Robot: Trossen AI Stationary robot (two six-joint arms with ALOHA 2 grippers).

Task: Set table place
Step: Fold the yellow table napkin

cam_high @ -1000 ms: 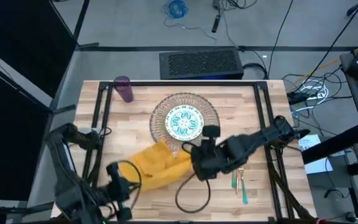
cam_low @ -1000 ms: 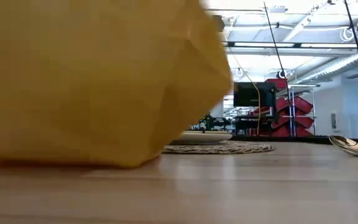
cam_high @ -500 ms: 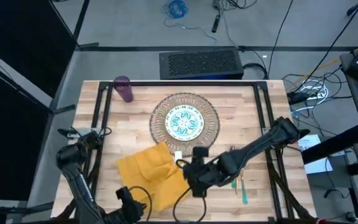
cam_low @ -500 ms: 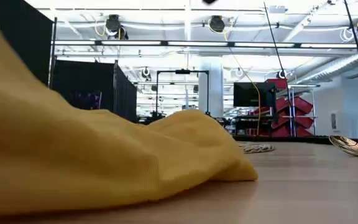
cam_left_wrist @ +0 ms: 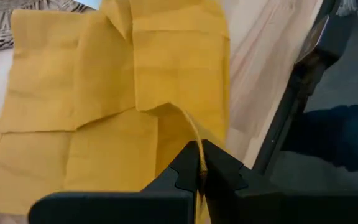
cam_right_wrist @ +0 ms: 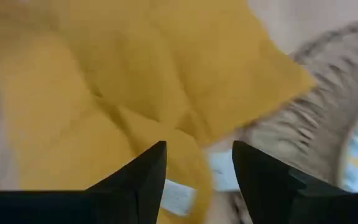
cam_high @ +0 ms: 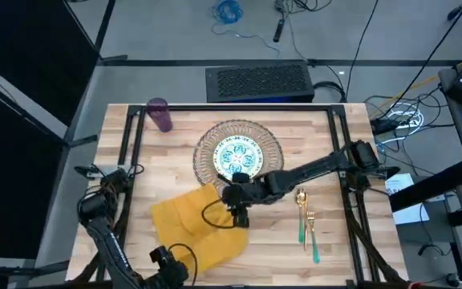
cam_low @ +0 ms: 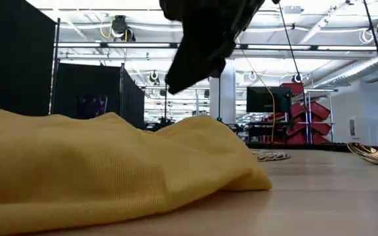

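The mustard-yellow napkin (cam_high: 195, 227) lies crumpled and part-folded on the wooden table (cam_high: 327, 160), its far corner lapping the near-left rim of the round woven mat (cam_high: 273, 144), its bulk running away from the mat toward the table's near-left corner. The teal-patterned plate (cam_high: 239, 157) sits centred on the mat; the gold fork (cam_high: 311, 229) and spoon (cam_high: 301, 215) with teal handles lie side by side to the mat's near right, their long axes running front to back, passing to the right of the mat; the purple cup (cam_high: 160, 114) stands to the mat's far left, well apart from it. The right gripper (cam_high: 237, 210) hangs just above the napkin corner nearest the mat, fingers (cam_right_wrist: 143, 182) spread apart, with cloth and a white label showing in the gap but nothing gripped. The left gripper (cam_left_wrist: 201, 168), at the napkin's edge farthest from the mat, near the table's front rim, has its fingers closed together on a raised fold of that edge. Judgement: each arm is close to one end of the cloth, the right nearer the mat. The napkin's long axis lies diagonal to the mat, so any straightening or shifting depends on drawing the cloth along that line, clear of the mat's rim.
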